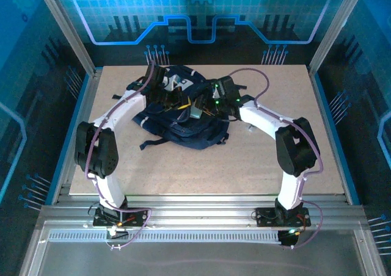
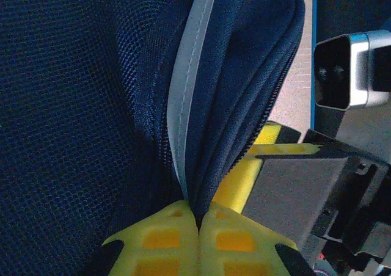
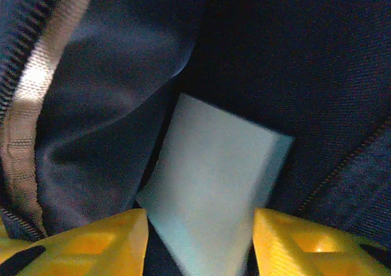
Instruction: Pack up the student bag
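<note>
**Both grippers at the open bag mouth**

Large dark navy fabric backpack [image 1: 183, 114] lying mid-table toward the far edge of the pale wooden tabletop [image 1: 214, 172], with bare board on the near side. Left gripper [image 2: 199, 222] clenched on the backpack's grey-striped zip edge. Right gripper [image 3: 200, 239] spread inside the opening, yellow fingers flanking a pale flat rectangular item [image 3: 214, 184]; grasp cannot be told. No readable writing.

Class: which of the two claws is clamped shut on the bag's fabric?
The left claw: yellow fingers pinch the student bag's edge. The right claw gapes around a pale book.
</note>
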{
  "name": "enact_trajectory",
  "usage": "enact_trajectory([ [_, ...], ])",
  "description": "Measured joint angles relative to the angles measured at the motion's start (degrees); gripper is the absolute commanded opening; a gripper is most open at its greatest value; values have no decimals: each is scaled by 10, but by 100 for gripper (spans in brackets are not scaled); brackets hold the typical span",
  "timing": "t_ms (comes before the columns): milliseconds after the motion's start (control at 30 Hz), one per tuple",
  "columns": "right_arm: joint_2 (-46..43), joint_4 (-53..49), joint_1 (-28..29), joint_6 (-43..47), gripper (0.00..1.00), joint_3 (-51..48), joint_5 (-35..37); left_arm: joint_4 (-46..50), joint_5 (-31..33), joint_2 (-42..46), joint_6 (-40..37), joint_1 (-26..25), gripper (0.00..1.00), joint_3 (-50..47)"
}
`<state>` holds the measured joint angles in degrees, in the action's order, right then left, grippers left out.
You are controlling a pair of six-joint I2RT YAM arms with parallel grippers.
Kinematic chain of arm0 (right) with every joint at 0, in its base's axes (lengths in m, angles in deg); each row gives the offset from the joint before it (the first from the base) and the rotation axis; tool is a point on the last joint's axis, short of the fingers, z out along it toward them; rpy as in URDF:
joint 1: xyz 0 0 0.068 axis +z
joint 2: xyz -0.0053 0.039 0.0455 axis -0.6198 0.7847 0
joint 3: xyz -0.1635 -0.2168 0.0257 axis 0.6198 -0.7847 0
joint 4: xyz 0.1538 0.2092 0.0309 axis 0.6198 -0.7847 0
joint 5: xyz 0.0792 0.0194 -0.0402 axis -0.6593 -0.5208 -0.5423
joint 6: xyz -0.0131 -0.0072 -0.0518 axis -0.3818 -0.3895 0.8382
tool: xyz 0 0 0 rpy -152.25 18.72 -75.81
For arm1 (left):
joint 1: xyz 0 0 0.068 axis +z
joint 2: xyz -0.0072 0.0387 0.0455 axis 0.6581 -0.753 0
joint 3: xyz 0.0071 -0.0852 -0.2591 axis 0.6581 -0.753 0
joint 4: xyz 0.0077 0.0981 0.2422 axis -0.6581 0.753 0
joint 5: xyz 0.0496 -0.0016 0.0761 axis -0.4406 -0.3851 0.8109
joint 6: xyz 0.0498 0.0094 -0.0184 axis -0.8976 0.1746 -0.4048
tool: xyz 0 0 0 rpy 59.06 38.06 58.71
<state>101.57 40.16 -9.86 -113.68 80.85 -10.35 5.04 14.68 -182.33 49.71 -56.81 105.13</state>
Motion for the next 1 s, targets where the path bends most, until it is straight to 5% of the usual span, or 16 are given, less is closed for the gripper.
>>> enact_trajectory([
  [167, 39, 44, 0, -11, 36, 19, -28, -9, 2, 11, 5, -5, 0, -14],
  [367, 19, 33, -17, 13, 43, -3, -25, -12, 7, 19, 5, -7, 0, -21],
  [700, -119, -155, -139, 143, 100, -31, 121, -30, 2, 21, 22, -10, 0, -33],
  [1000, -44, -282, -209, 180, 100, -30, 255, -52, -1, 37, 38, -10, 0, -58],
])
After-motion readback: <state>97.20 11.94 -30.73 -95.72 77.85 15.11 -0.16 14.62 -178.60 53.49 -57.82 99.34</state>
